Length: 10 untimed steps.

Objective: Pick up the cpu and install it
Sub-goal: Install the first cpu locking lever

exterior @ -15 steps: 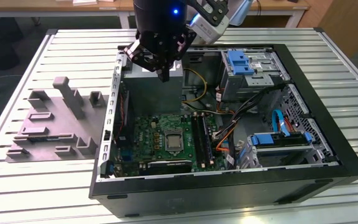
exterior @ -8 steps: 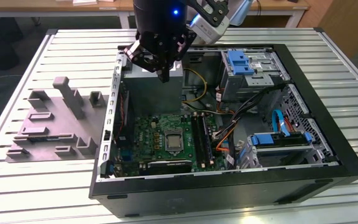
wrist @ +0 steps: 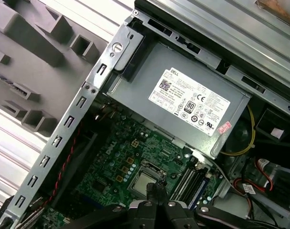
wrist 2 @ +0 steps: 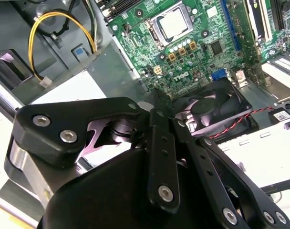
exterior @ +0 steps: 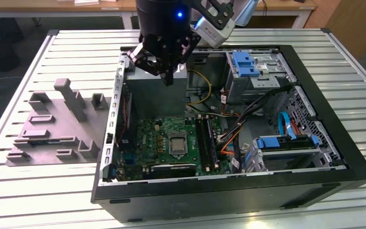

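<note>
Claw [exterior: 167, 78]: fingers pinched together, empty, raised above the case; cpu [wrist 2: 176, 24] below in its socket; install step apparently complete.

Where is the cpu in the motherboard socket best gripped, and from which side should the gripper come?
Probably by two opposite edges of the cpu, coming from straight above. It lies flat, face up, in the socket on the motherboard, so only its thin rim offers a hold, and the socket frame leaves little room beside it.
</note>
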{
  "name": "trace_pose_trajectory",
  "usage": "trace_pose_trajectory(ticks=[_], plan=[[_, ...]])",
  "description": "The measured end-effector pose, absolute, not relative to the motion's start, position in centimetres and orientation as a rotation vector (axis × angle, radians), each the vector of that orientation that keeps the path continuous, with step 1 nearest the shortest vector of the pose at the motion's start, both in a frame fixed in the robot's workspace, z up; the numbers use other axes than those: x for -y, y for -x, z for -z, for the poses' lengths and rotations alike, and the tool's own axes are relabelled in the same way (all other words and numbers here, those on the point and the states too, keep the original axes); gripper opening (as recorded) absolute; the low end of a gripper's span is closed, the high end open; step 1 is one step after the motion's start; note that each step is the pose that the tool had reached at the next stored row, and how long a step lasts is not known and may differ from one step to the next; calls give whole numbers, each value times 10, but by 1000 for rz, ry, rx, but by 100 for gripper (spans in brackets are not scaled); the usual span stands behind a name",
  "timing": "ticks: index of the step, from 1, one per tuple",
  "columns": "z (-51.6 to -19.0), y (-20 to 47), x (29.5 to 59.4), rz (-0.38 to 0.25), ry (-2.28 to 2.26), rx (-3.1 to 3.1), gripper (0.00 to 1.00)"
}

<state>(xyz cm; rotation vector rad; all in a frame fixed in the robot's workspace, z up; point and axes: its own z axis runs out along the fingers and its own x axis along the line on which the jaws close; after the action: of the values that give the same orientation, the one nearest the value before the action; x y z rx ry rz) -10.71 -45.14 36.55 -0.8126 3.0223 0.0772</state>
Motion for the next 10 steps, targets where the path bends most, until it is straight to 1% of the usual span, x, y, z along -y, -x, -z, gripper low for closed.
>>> trace_pose_trajectory(ticks=[10], plan=[[-359,91,453,-78,835,-3017,11]])
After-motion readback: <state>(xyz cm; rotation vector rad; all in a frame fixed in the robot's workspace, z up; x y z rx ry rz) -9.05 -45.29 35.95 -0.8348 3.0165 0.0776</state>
